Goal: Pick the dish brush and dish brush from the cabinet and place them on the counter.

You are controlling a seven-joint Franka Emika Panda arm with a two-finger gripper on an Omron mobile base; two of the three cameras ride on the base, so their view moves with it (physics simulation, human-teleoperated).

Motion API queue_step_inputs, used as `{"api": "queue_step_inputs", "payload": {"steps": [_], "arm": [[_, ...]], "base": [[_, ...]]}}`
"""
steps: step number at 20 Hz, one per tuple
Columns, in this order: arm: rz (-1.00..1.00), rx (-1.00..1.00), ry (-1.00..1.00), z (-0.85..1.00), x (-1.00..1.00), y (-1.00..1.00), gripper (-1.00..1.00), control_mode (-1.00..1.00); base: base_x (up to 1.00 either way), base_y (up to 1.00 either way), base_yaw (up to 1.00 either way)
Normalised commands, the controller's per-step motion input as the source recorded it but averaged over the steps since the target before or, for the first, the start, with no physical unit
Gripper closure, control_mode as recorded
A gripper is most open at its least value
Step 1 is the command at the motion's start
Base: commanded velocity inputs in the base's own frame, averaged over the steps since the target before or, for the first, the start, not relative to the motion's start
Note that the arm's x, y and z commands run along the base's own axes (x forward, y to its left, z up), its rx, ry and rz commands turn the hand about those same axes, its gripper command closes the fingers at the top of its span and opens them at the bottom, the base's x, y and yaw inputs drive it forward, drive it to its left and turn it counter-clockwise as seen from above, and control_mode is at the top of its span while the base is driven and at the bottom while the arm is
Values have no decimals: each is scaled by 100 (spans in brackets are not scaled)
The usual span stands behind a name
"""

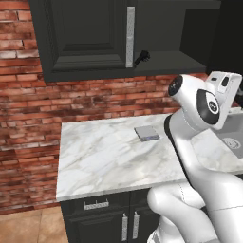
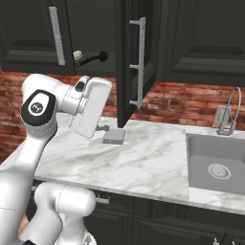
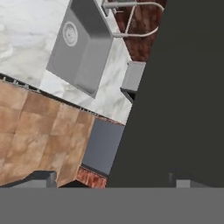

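No text, label, brand, number or sign can be read on anything in these pictures. The cabinet (image 2: 139,52) doors, the counter (image 1: 104,156) and the flat grey pad (image 1: 146,133) all show plain surfaces. The round dark caps on the arm's joints carry a small pale mark, too blurred to make out as letters.

The arm (image 2: 38,143) bends at its elbow, gripper (image 3: 111,181) jaws spread wide.
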Motion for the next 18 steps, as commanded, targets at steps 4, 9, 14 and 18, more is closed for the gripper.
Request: {"api": "queue_step_inputs", "payload": {"steps": [4,9,14,18], "arm": [[3,-2,0,0,0,-25,-100,-100],[3,-2,0,0,0,-25,-100,-100],[3,-3,0,0,0,-23,-100,-100],[0,0,0,0,0,-1,-100,-100]], "base": [[0,0,0],[0,0,0],[0,0,0],[0,0,0]]}}
